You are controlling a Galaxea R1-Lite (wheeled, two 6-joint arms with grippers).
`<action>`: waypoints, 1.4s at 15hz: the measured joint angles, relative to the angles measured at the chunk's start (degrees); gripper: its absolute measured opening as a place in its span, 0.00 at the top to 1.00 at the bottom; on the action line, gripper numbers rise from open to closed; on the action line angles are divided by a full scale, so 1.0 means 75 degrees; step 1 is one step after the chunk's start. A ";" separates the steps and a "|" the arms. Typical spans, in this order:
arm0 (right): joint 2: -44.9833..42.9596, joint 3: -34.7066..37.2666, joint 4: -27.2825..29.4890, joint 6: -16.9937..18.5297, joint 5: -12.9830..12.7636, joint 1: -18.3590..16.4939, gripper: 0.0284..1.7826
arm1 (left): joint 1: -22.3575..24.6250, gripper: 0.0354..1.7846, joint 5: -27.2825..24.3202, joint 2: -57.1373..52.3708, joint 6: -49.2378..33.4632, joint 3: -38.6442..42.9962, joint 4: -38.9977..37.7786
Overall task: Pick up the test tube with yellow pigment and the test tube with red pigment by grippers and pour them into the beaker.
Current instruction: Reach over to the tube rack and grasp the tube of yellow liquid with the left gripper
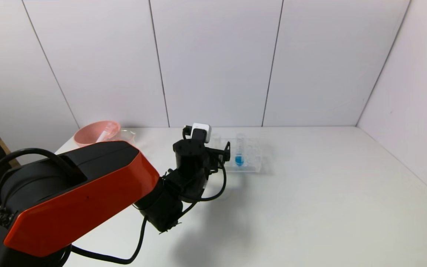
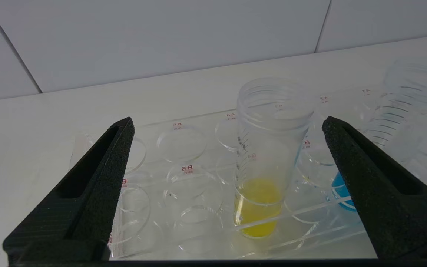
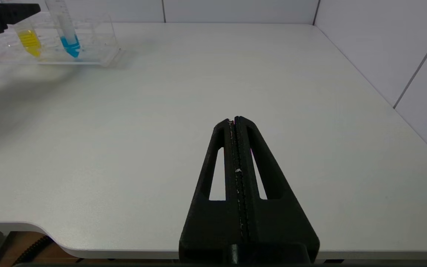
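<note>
The test tube with yellow pigment (image 2: 263, 174) stands upright in the clear rack (image 2: 184, 148). My left gripper (image 2: 228, 122) is open, one finger on each side of that tube and neither touching it. In the head view this gripper (image 1: 225, 152) is at the rack's (image 1: 252, 163) left end. The right wrist view shows the yellow tube (image 3: 29, 41) far off. My right gripper (image 3: 234, 119) is shut with nothing in it, low over the table near the front edge. The beaker (image 1: 126, 135) stands at the far left beside the pink bowl. The test tube with red pigment is out of view.
A tube with blue liquid (image 1: 239, 158) stands in the rack just right of the yellow one. The pink bowl (image 1: 87, 135) sits at the table's back left corner with a pale slim thing lying in it. White walls close the table at the back and right.
</note>
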 joint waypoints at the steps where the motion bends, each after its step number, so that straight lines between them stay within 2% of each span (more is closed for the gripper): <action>1: 0.0000 0.0000 0.0000 0.0000 0.0003 0.0000 0.95 | 0.0003 0.01 -0.0003 0.0026 0.0003 -0.0036 0.0000; 3: 0.0000 0.0000 0.0000 -0.0003 0.0000 0.0000 0.95 | 0.0000 0.02 -0.0003 0.0062 0.0003 -0.0073 0.0119; 6: 0.0000 0.0000 -0.0003 0.0000 0.0000 0.0000 0.95 | 0.0034 0.16 -0.0003 0.0076 0.0003 -0.0102 0.0148; 9: 0.0000 0.0000 0.0000 0.0000 0.0000 0.0000 0.95 | 0.0033 0.42 -0.0011 0.0076 -0.0003 -0.0102 0.0151; 11: 0.0000 0.0000 -0.0003 0.0000 0.0000 0.0000 0.95 | 0.0020 0.64 -0.0041 0.0070 0.0003 -0.0102 0.0154; 12: 0.0000 0.0000 -0.0003 0.0000 0.0000 0.0000 0.95 | 0.0020 0.72 -0.0047 0.0067 0.0007 -0.0099 0.0154; 13: 0.0000 0.0000 -0.0003 0.0000 0.0000 0.0000 0.95 | 0.0020 0.76 -0.0055 0.0062 0.0003 -0.0091 0.0154; 21: 0.0000 0.0000 0.0000 -0.0003 0.0000 0.0000 0.95 | 0.0026 0.77 -0.0008 0.0041 0.0011 -0.0047 0.0145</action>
